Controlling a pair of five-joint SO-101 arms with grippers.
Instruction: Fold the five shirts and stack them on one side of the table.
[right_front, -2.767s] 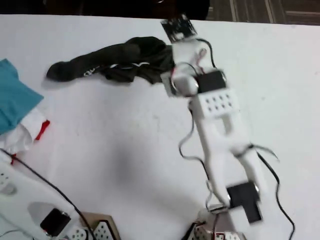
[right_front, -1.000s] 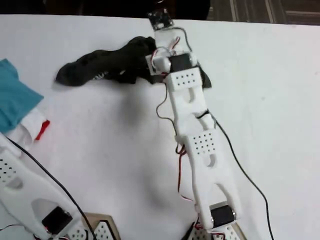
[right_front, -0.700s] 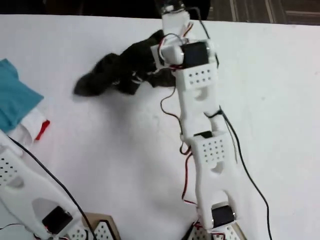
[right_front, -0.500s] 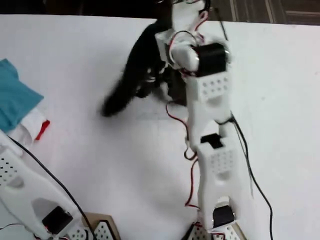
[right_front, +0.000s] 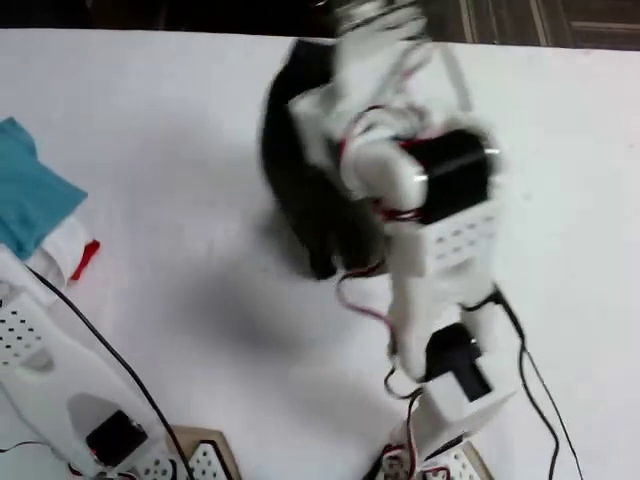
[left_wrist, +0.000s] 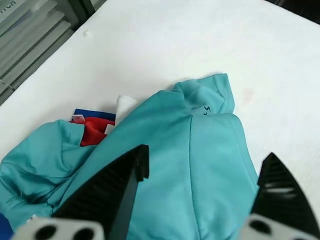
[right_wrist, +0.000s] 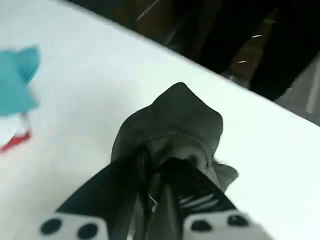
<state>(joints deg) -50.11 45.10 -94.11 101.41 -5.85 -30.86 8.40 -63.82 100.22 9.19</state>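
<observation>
Pinching the black shirt in our right gripper, we should lay it flat on the table; our left gripper hangs spread above the teal shirt.

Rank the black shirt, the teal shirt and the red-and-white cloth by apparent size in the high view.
1. black shirt, held up nearer the camera, so its lead is unsure.
2. teal shirt, cut off by the picture's edge.
3. red-and-white cloth, beside the teal shirt.
</observation>
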